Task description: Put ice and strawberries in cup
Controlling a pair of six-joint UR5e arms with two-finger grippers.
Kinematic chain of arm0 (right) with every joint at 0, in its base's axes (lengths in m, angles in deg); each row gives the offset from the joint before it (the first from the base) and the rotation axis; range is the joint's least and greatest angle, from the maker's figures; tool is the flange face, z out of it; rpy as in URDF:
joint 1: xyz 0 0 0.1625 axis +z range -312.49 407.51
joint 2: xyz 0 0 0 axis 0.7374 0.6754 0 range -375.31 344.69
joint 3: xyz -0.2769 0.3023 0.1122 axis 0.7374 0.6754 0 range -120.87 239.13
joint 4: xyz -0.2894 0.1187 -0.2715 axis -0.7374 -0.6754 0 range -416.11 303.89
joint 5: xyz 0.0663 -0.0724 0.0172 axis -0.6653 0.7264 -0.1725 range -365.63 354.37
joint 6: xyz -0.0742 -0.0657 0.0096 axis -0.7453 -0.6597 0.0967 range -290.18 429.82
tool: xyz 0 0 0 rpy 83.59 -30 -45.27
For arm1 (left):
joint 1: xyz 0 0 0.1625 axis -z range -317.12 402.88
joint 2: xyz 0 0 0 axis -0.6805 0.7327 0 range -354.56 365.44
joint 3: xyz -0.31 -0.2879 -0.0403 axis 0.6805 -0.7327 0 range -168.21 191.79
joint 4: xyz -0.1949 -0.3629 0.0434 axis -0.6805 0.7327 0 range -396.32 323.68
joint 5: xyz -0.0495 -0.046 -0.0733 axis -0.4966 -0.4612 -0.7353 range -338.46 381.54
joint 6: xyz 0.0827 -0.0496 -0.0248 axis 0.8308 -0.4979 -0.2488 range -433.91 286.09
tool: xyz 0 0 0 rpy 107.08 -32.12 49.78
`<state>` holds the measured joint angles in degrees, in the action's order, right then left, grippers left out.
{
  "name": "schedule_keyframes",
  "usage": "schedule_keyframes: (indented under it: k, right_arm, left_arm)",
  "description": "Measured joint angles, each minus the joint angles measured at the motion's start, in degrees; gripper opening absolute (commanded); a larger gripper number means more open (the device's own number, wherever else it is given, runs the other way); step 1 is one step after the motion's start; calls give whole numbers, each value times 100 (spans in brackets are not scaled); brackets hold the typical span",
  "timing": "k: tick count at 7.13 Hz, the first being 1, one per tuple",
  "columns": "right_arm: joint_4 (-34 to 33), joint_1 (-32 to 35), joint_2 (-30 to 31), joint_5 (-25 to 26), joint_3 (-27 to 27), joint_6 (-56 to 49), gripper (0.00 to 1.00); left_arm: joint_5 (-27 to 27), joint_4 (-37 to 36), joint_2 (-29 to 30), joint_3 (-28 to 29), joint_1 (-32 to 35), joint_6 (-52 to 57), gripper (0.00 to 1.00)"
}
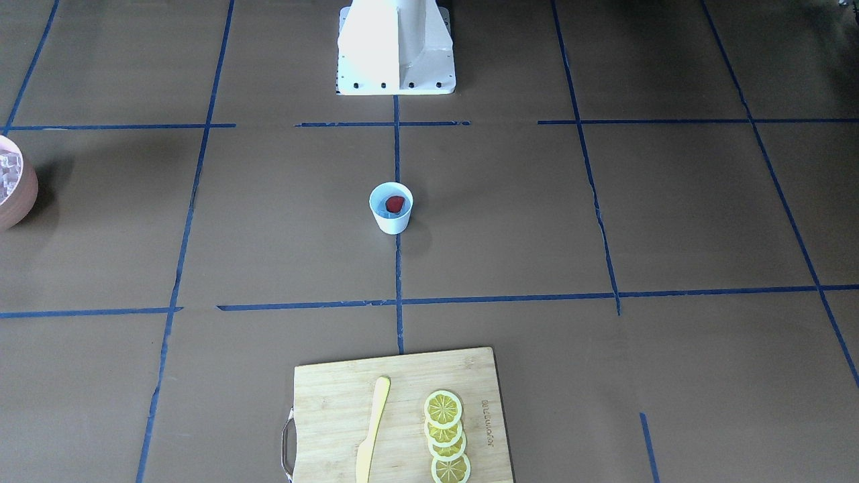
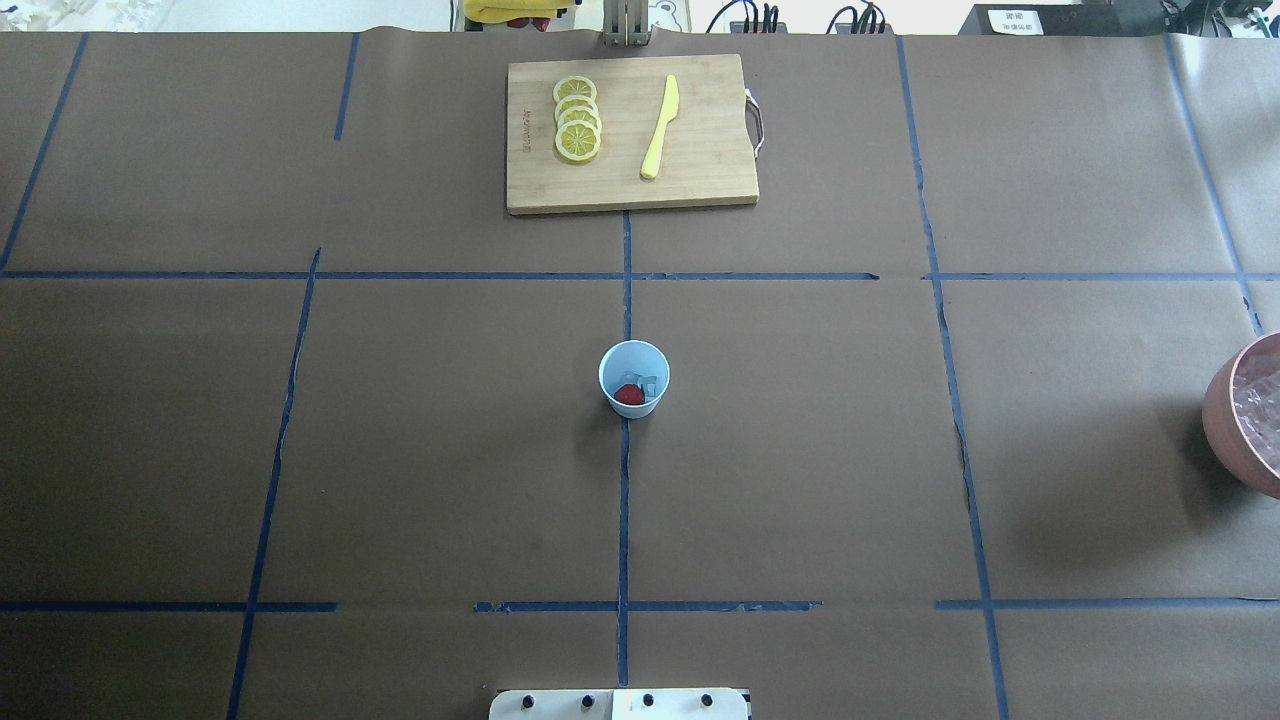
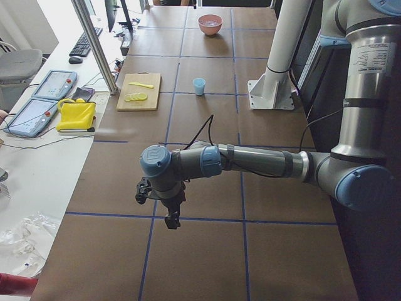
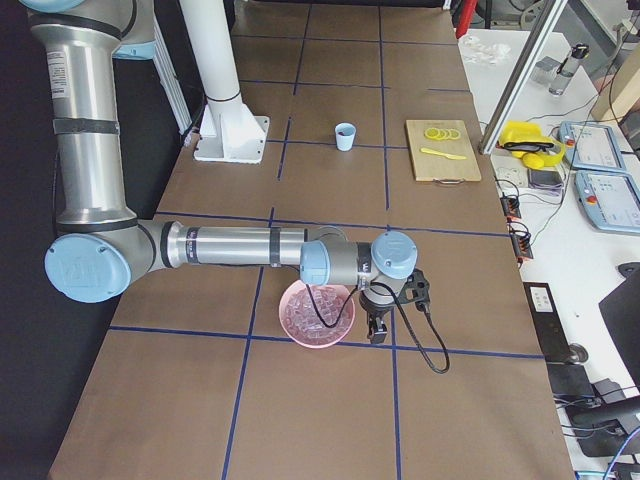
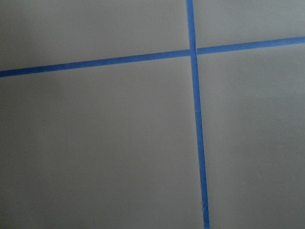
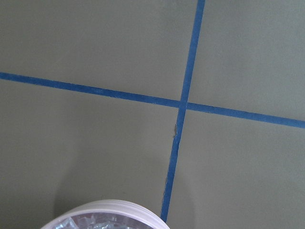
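Cup (image 2: 632, 408): upright, mid-counter on centre tape line, well apart from both jaws.
Strawberry (image 2: 628, 395): already in cup, on my side.
Ice (image 2: 649, 382): some in cup, touching berry; rest heaped in pink bowl (image 4: 300, 333).
L jaws: over bare counter at my left end; gap and load, can't tell.
R jaws: just beside bowl; can't tell either.
Handling: cubes prob. hard, slick, light, so pinch across two flat faces. Berry prob. soft, so grip widest part gently. Cup light and tippy; don't nudge rim.
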<state>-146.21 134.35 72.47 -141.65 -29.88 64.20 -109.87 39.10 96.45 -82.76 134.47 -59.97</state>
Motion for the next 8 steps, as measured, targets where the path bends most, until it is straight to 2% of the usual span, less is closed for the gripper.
schedule_keyframes:
  k: [3, 8]
  right_arm:
    - [0, 0, -6, -2, -7, 8, 100]
    - [0, 0, -7, 4, -10, 9, 100]
  left_arm:
    - [-337, 200, -34, 11, -1, -356, 100]
    - [-317, 221, -24, 15, 0, -434, 100]
